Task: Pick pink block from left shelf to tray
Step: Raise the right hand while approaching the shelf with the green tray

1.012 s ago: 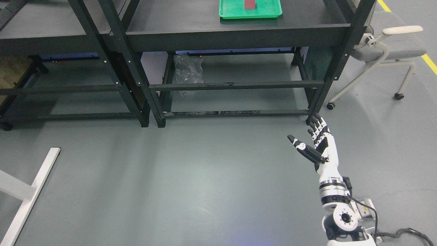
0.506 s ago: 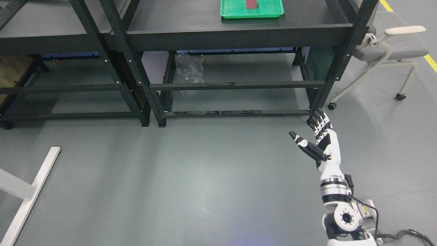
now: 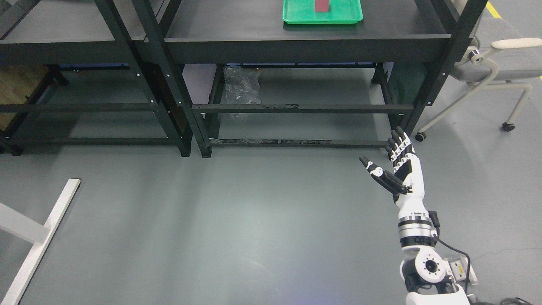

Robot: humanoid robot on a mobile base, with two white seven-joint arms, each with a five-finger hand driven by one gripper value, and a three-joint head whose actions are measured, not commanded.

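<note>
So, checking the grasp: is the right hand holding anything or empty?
Empty. The right hand is open, fingers straight and thumb spread, above the floor. Nothing lies between them.

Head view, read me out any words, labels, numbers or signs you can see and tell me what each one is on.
None: no legible text anywhere in this view.
The green tray, the dark red block lying in it, the black shelf frames, the grey chair and the right hand all show no print.

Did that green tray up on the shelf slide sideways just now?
No. The green tray keeps its place against the black shelf edge and posts. Everything in view shifted right together, so the camera moved, not the tray.
</note>
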